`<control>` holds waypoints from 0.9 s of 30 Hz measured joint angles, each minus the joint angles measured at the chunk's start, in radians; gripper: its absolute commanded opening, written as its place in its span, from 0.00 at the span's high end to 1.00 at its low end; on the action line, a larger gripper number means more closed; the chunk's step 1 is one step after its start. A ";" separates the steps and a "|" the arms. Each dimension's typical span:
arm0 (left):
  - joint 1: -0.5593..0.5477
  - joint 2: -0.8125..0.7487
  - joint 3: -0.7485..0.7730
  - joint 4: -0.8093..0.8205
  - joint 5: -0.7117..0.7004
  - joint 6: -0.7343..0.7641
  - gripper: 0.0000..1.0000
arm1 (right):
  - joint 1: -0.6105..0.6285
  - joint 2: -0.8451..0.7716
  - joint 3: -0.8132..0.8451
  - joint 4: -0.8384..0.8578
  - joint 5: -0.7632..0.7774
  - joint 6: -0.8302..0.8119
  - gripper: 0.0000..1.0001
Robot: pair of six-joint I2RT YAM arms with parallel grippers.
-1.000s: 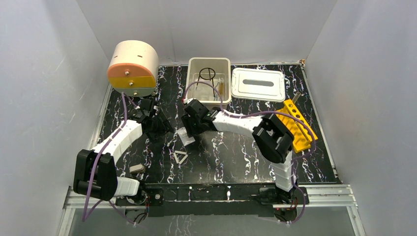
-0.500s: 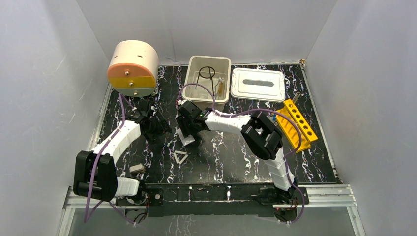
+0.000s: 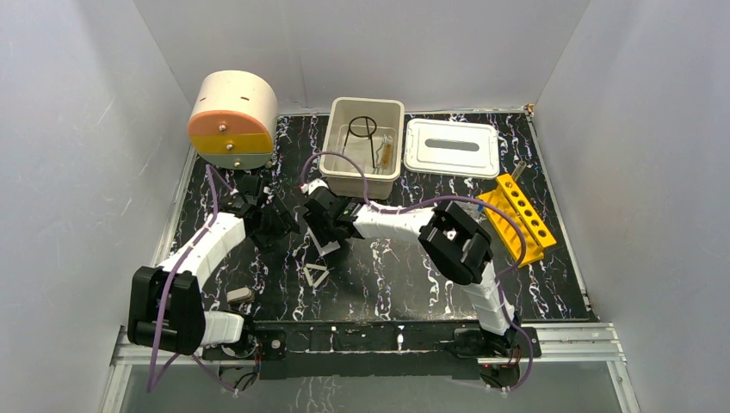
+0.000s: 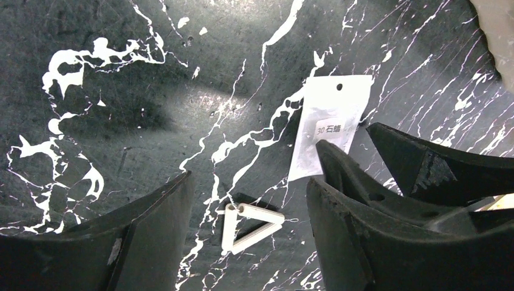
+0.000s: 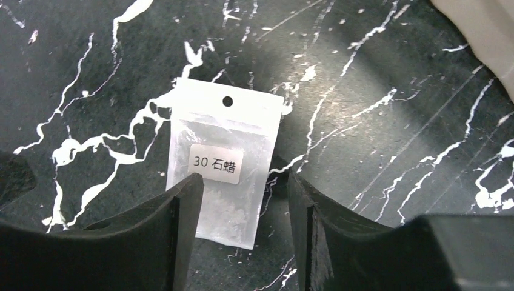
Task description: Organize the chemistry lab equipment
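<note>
A clear packet (image 5: 224, 163) with a white label lies flat on the black marble table (image 3: 405, 267). My right gripper (image 5: 242, 179) is open just above it, its left finger over the packet's lower edge and its right finger beside it. In the top view the packet (image 3: 325, 245) shows under the right gripper (image 3: 325, 231). A white triangle frame (image 4: 248, 225) lies on the table between the spread fingers of my open left gripper (image 4: 250, 182), which hovers above it holding nothing. The packet (image 4: 330, 121) lies beyond, beside the right gripper's fingers. The top view shows the triangle (image 3: 316, 275) nearer the arm bases.
A beige-and-orange drum (image 3: 232, 120) stands back left. A white bin (image 3: 368, 103) holding a black ring stand sits at the back centre, its lid (image 3: 452, 146) beside it. A yellow tube rack (image 3: 519, 215) lies at right. A small grey item (image 3: 239, 295) rests near the left base.
The right arm has come down and its gripper now sits over the packet, jaws slightly narrower. The left arm has hardly moved.
</note>
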 measured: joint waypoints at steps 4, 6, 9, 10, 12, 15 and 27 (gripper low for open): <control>0.000 -0.011 -0.005 -0.010 -0.011 -0.007 0.33 | 0.016 -0.004 -0.011 0.026 -0.001 -0.016 0.28; 0.001 -0.020 -0.005 -0.019 -0.026 -0.011 0.33 | 0.020 -0.004 -0.011 0.029 -0.004 -0.016 0.27; 0.003 -0.037 -0.005 -0.034 -0.055 -0.019 0.33 | 0.021 -0.004 -0.010 0.025 -0.006 -0.013 0.26; 0.005 -0.047 -0.005 -0.042 -0.070 -0.022 0.33 | 0.021 -0.004 -0.009 0.024 -0.006 -0.011 0.25; 0.008 -0.065 -0.005 -0.054 -0.094 -0.027 0.32 | 0.021 -0.004 -0.007 0.026 -0.011 -0.010 0.24; 0.012 -0.093 -0.005 -0.074 -0.123 -0.034 0.33 | 0.021 -0.004 -0.006 0.028 -0.031 -0.009 0.24; 0.019 -0.103 -0.005 -0.127 -0.187 -0.063 0.33 | 0.019 0.024 0.074 0.032 -0.076 -0.011 0.25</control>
